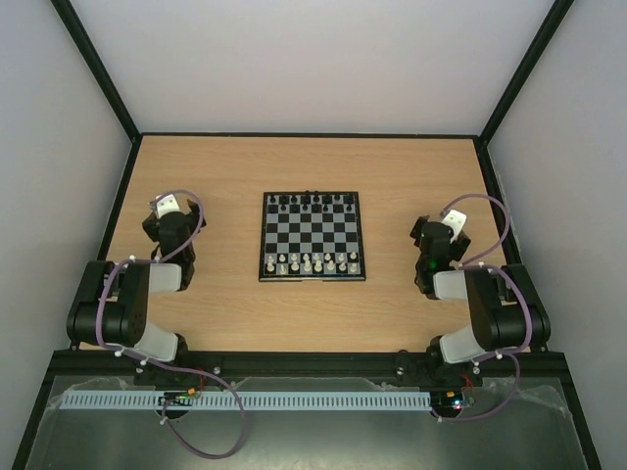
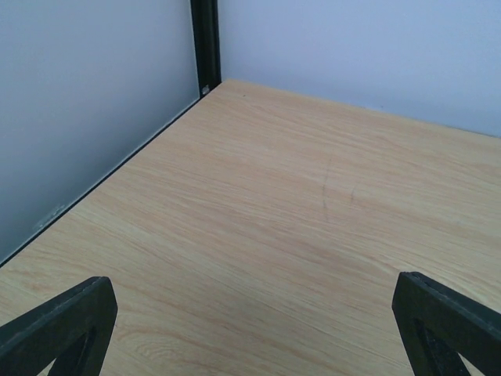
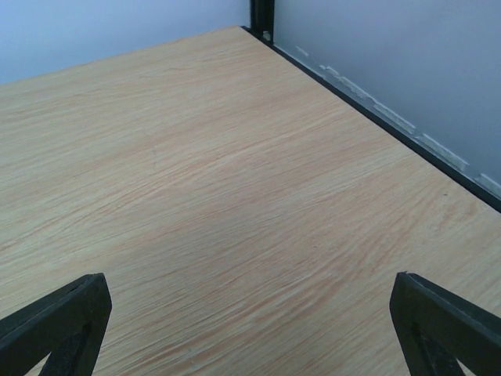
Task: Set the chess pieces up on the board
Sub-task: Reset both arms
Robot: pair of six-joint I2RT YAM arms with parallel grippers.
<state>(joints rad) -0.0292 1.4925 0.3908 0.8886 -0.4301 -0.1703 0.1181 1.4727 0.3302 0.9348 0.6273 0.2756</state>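
The board (image 1: 313,236) lies flat in the middle of the wooden table, black and pale checks inside a thin black frame. Several cream-white chess pieces (image 1: 312,262) stand along its near rows; tiny black figures (image 1: 312,201) line its far rows. My left gripper (image 1: 168,208) rests left of the board, well apart from it. Its jaws stand wide open over bare wood in the left wrist view (image 2: 254,333). My right gripper (image 1: 441,227) sits right of the board, also apart. It is open and holds nothing in the right wrist view (image 3: 250,329). Neither wrist view shows the board.
Pale walls with black corner posts (image 2: 206,43) enclose the table on the left, back and right. A black rail (image 1: 313,360) runs along the near edge by the arm bases, with a white slotted strip (image 1: 245,400) below it.
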